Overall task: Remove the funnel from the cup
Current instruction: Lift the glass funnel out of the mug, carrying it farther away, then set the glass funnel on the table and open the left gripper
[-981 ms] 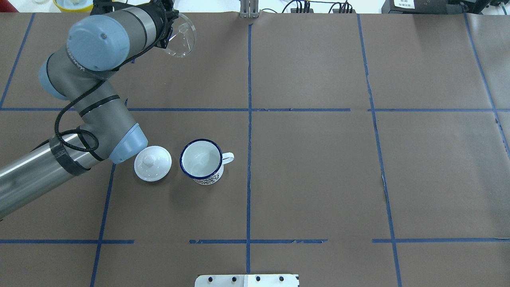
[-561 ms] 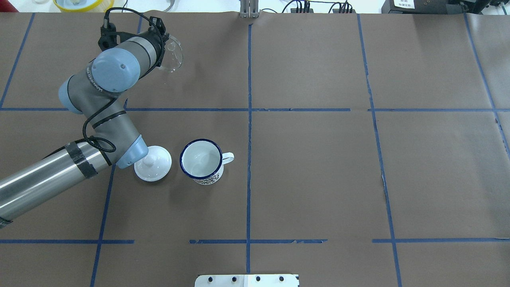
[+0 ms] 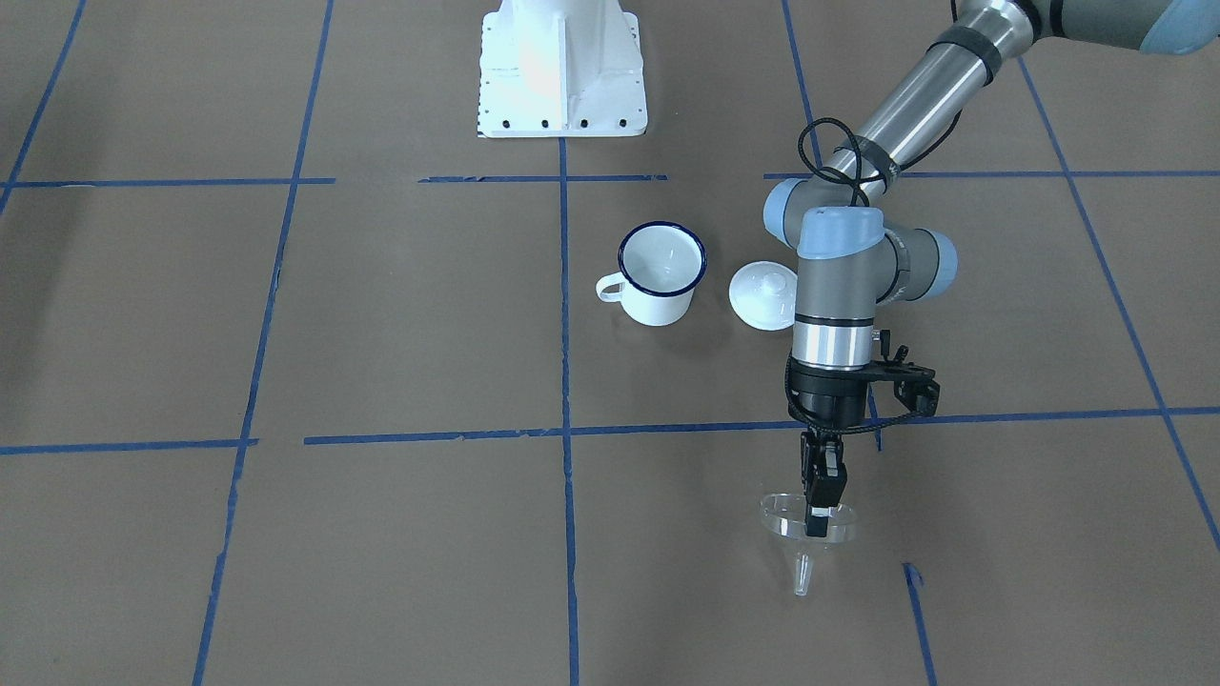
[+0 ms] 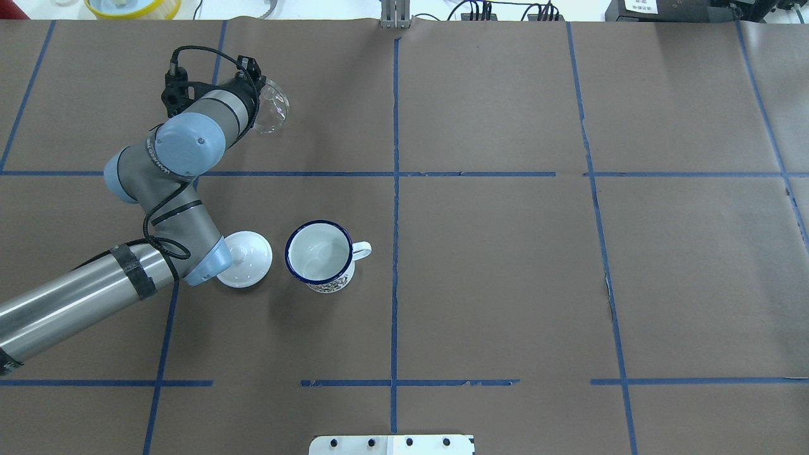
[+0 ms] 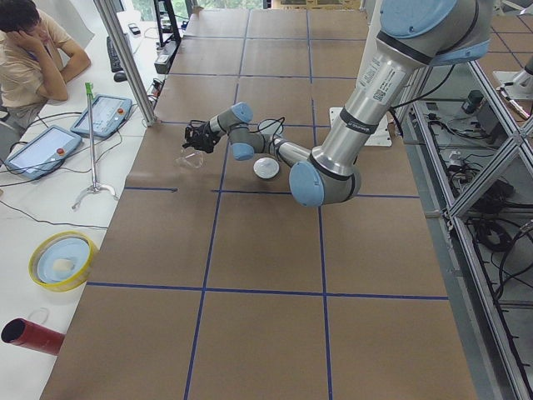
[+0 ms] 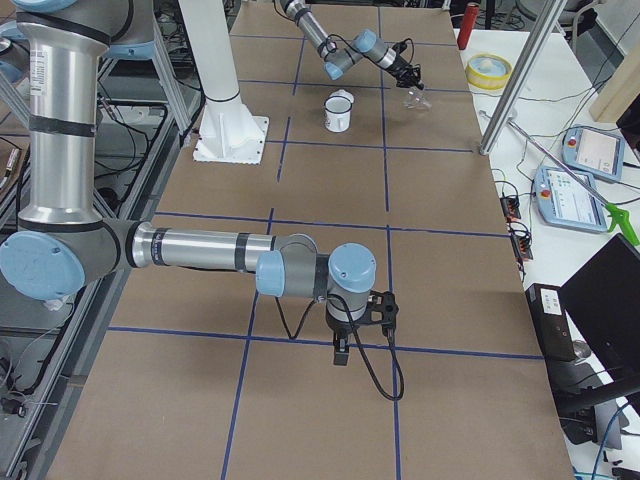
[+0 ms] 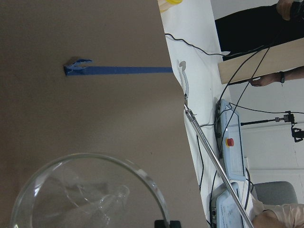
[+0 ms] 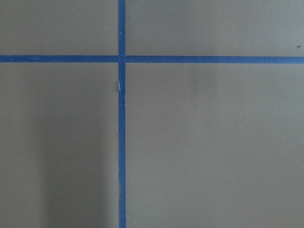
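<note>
My left gripper (image 3: pixel 820 519) is closed on the rim of the funnel (image 3: pixel 786 514). It pinches the thin clear wall, one finger inside the cone and one outside as far as I can make out. The funnel hangs tipped, spout pointing away from my base, well apart from the cup (image 3: pixel 658 276), out on the side away from the cup's handle and farther from my base than the cup is. The cup stands open with nothing in it, and the white lid (image 3: pixel 762 293) lies just beside it, opposite the handle.

I judge the lift-out done, and the step in hand is setting the funnel down on the table (image 3: pixel 381 314). The spout tip looks close to the brown paper, but I cannot tell whether it touches. A funnel will not stand on its spout. The next move therefore calls for a gentle lowering before I spread my fingers, and I expect it to tip onto its cone. Letting go from any height could send it rolling.

My right gripper (image 6: pixel 341 355) hangs low over the table, well apart from the cup on its handle side, and I cannot tell how its fingers stand.
</note>
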